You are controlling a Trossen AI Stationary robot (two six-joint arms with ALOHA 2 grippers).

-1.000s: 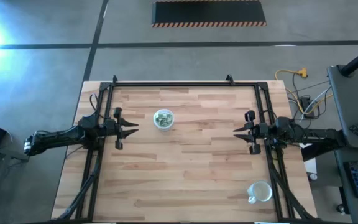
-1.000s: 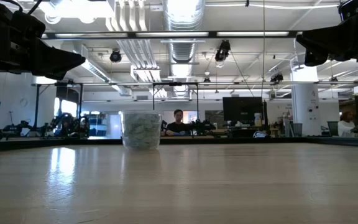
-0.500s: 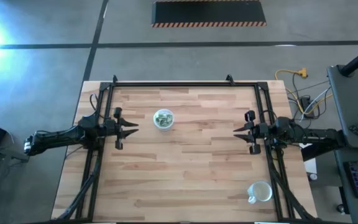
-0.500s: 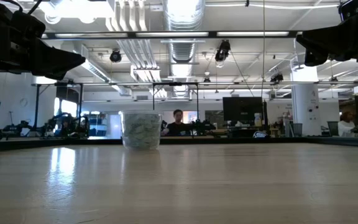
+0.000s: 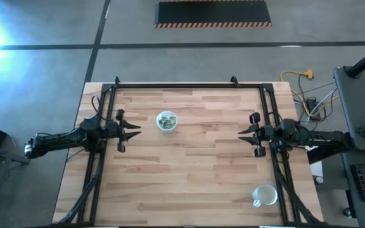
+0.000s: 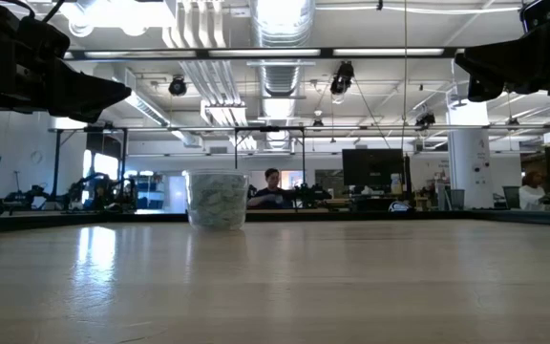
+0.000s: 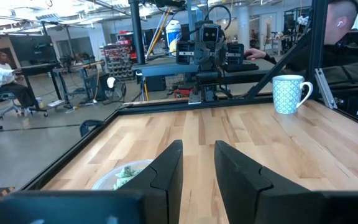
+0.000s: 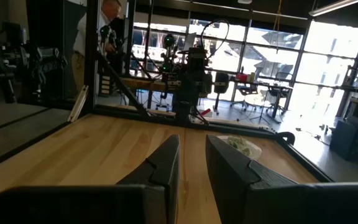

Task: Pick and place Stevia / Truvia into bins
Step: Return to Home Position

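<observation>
Apparently parked at home, left pincer (image 5: 137, 128) and right pincer (image 5: 240, 133) hovered empty, fingers narrowly apart, round translucent sachet-filled cup (image 5: 166, 121) near the left one, seemingly nothing more to fetch.

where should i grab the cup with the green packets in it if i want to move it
Probably by its outer wall, just under the rim. The cup stands upright and is filled with sachets, so there is little room for a jaw inside. Its round wall suits jaws closing across it, coming in level from the side. The left gripper is the nearer one.
</observation>
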